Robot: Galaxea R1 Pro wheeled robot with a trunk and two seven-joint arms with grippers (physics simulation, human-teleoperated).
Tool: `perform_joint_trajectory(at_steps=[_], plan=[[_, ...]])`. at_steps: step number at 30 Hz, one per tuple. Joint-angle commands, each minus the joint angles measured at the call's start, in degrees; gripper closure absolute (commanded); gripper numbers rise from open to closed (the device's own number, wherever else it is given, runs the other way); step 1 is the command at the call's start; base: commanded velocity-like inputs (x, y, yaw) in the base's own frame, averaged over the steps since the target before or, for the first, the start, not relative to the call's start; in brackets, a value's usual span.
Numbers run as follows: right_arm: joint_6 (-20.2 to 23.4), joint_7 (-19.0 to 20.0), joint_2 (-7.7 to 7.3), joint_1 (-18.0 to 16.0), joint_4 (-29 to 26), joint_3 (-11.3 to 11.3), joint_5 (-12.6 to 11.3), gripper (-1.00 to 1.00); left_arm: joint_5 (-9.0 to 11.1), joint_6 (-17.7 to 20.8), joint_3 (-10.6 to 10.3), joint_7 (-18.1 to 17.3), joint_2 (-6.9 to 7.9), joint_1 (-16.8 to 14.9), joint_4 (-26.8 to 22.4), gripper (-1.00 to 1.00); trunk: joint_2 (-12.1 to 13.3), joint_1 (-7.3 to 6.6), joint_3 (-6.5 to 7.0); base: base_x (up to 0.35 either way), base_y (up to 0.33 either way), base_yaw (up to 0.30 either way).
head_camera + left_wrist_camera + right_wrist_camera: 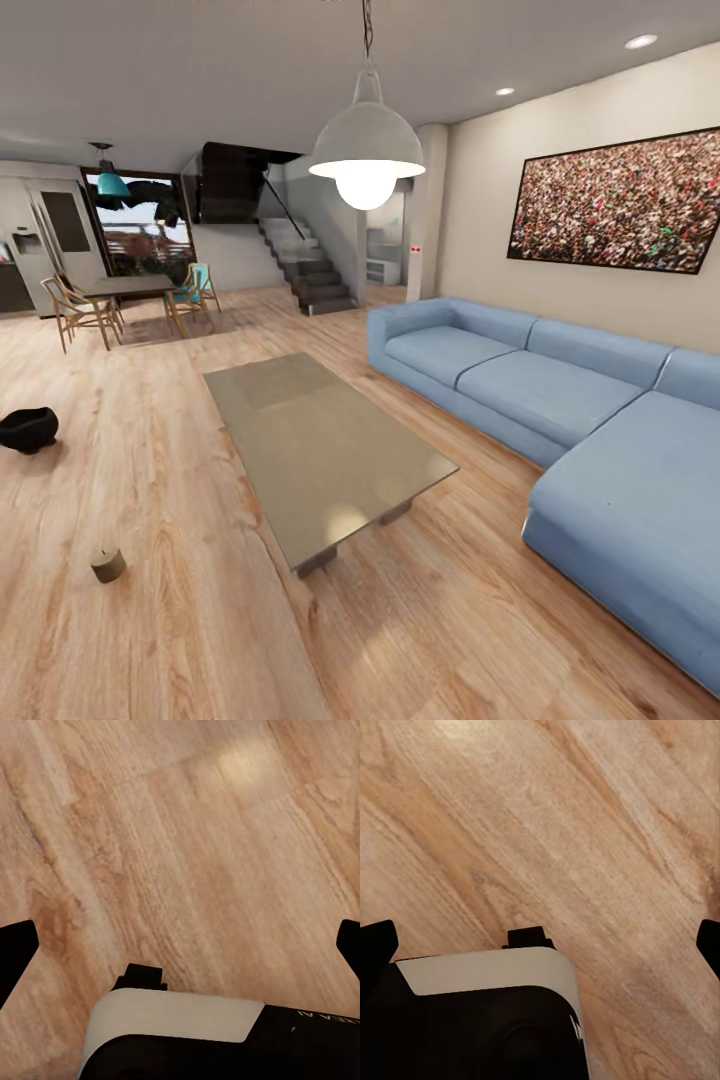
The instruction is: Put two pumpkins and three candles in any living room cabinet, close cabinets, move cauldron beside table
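The grey glossy table (pixel 320 450) stands low in the middle of the living room's plank floor. The black cauldron (pixel 28 429) sits on the floor well to its left, apart from it. One short candle (pixel 108 564) stands on the floor nearer to me, left of the table's near corner. In the left wrist view my left gripper (pixel 181 949) is open over bare floor, its black fingertips (pixel 15 954) spread wide. In the right wrist view my right gripper (pixel 540 945) is likewise open with nothing between its fingers. The pumpkins and the cabinet are out of view.
A blue corner sofa (pixel 560 400) runs along the right wall under a large picture (pixel 620 205). A white pendant lamp (pixel 366 160) hangs over the table. At the far back left are a dining table with chairs (pixel 125 300), and stairs (pixel 315 270).
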Motion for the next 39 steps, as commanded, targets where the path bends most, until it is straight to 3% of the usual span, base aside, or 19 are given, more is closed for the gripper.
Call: perform_joint_trajectory(at_steps=[1,7,19,28,39], plan=[[-0.2,0.0,0.01,0.0,-0.1,0.0,-0.5,-1.00,0.4,-0.2,-0.1,0.0,0.00,0.0,0.0,-1.00,0.0,0.00,-0.04,-0.003,0.000,0.010],[-0.1,0.0,0.01,0.0,-0.1,0.0,-0.5,-1.00,0.4,-0.2,-0.1,0.0,0.00,0.0,0.0,-1.00,0.0,0.00,-0.04,-0.001,0.000,0.075],[-0.2,0.0,0.01,0.0,-0.1,0.0,-0.5,-1.00,0.4,-0.2,-0.2,0.0,0.00,0.0,0.0,-1.00,0.0,0.00,-0.04,0.000,0.000,0.275],[-0.2,0.0,0.01,0.0,-0.1,-0.1,-0.5,-1.00,0.4,-0.2,-0.2,0.0,-0.03,0.0,0.0,-1.00,0.0,0.00,-0.04,0.000,0.000,0.069],[-0.1,0.0,0.01,0.0,-0.1,0.0,-0.5,-1.00,0.4,-0.2,-0.2,0.0,-0.02,0.0,0.0,-1.00,0.0,0.00,-0.04,0.000,0.000,0.253]])
